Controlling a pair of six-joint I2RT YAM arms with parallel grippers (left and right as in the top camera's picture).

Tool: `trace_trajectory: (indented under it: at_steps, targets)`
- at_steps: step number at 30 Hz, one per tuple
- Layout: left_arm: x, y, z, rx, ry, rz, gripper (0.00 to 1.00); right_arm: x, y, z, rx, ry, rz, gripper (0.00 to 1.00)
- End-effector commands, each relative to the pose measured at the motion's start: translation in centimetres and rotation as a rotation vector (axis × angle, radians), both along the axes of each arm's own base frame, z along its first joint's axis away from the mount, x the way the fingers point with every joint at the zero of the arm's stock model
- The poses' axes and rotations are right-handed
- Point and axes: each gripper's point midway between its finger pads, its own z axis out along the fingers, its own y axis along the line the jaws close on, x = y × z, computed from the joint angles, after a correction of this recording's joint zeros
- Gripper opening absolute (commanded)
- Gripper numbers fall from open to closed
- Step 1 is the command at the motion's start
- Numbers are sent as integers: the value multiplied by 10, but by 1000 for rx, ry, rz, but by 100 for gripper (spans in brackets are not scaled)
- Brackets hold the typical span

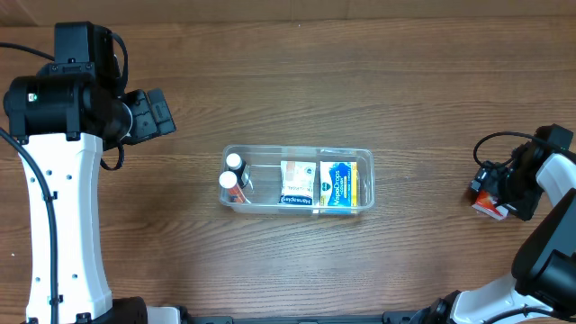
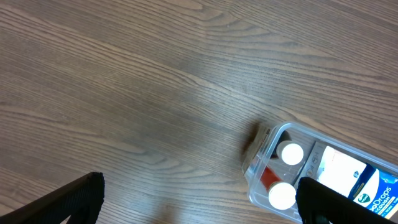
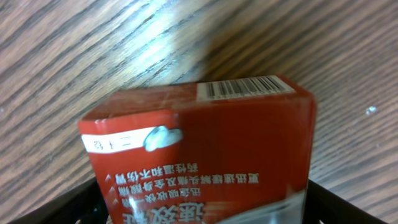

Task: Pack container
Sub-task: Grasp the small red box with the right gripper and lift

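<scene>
Right claw (image 1: 497,191) is closing on a red box (image 3: 199,143) at right; left claw (image 2: 199,202) is hovering open, left of the container (image 1: 266,180).

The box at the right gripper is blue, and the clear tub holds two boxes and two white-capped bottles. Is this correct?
Not quite. The right wrist view shows the box at the right gripper is red. The clear tub does hold two boxes and two white-capped bottles.
</scene>
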Motion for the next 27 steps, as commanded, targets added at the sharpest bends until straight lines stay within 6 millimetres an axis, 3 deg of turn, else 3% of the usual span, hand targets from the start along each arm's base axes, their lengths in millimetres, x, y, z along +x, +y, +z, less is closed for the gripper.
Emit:
trace_trajectory:
  at_steps: [1,11,16,18,21,27]
  targets:
    - [2,0,2,-2,-7,-12,100,2,4,-1,23,-15,0,81]
    - [2,0,2,-2,-8,-12,100,8,8,3,57,-39,-26,75]
    - [2,0,2,-2,-8,-12,100,29,6,43,43,-93,-28,71]
    - [2,0,2,-2,-10,-12,100,39,12,69,30,-130,-14,67]
    - [3,0,3,-1,-12,-12,100,49,31,102,20,-169,31,67]
    - [3,0,3,-1,-12,-12,100,53,113,162,20,-231,250,66]
